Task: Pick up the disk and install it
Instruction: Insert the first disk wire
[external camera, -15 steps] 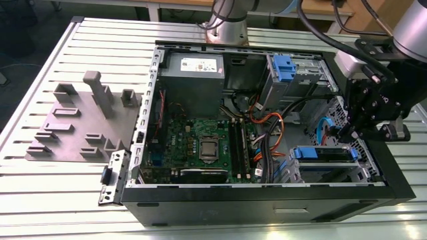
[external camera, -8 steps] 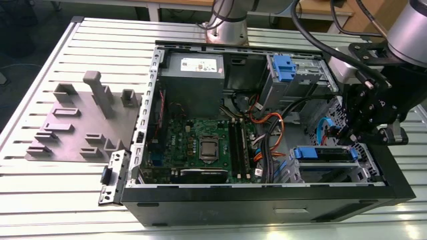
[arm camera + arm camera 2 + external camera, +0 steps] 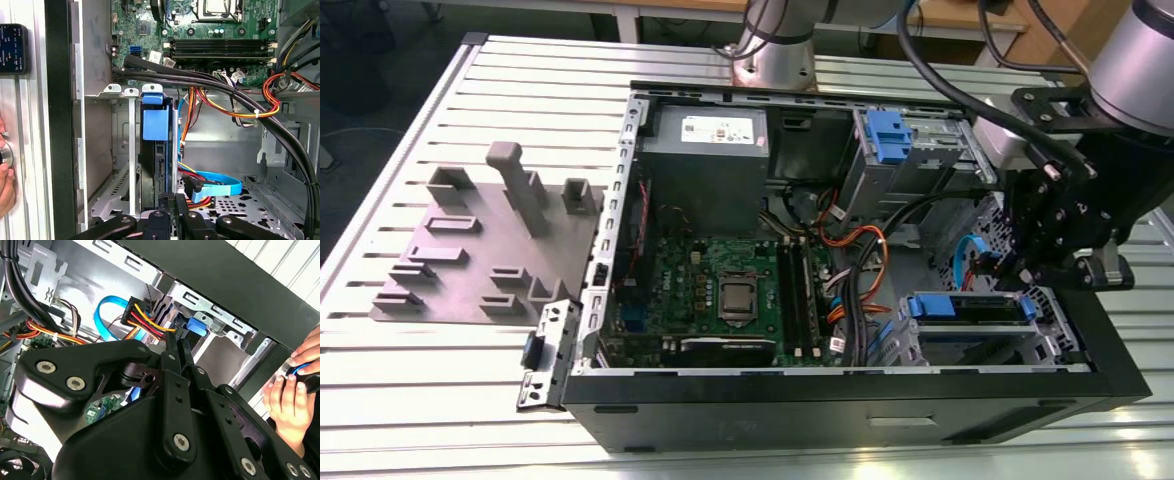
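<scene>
With its fingers pressed together, hand beside caged disk.

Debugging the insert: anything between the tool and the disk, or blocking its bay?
Nothing visible. The disk already stands in its cage slot, with the tool right at its edge. The blue cable and the orange wires lie beside the slot, not in it.

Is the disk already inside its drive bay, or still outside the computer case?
Inside. In the first wrist view the disk stands on edge between the bay's metal rails; the gripper is at its end.
</scene>
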Robot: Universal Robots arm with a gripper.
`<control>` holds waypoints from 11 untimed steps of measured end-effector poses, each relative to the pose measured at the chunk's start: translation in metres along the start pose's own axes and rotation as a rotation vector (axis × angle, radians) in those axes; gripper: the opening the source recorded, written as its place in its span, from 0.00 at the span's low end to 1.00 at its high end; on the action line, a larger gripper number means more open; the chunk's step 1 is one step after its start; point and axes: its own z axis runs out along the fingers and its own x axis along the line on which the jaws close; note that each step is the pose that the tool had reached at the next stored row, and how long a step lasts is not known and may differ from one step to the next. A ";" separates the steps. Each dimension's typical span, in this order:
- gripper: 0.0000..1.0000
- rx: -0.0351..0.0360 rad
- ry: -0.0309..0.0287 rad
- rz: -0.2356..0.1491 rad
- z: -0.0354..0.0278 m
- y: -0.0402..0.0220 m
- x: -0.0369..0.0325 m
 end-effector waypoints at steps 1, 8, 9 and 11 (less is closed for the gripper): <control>0.16 0.0024 0.0000 0.000 0.0002 0.0006 0.0000; 0.16 0.0270 -0.0003 0.001 0.0012 0.0082 0.0022; 0.16 0.0311 -0.0003 0.001 0.0016 0.0092 0.0033; 0.16 0.0398 -0.0005 0.002 0.0023 0.0117 0.0051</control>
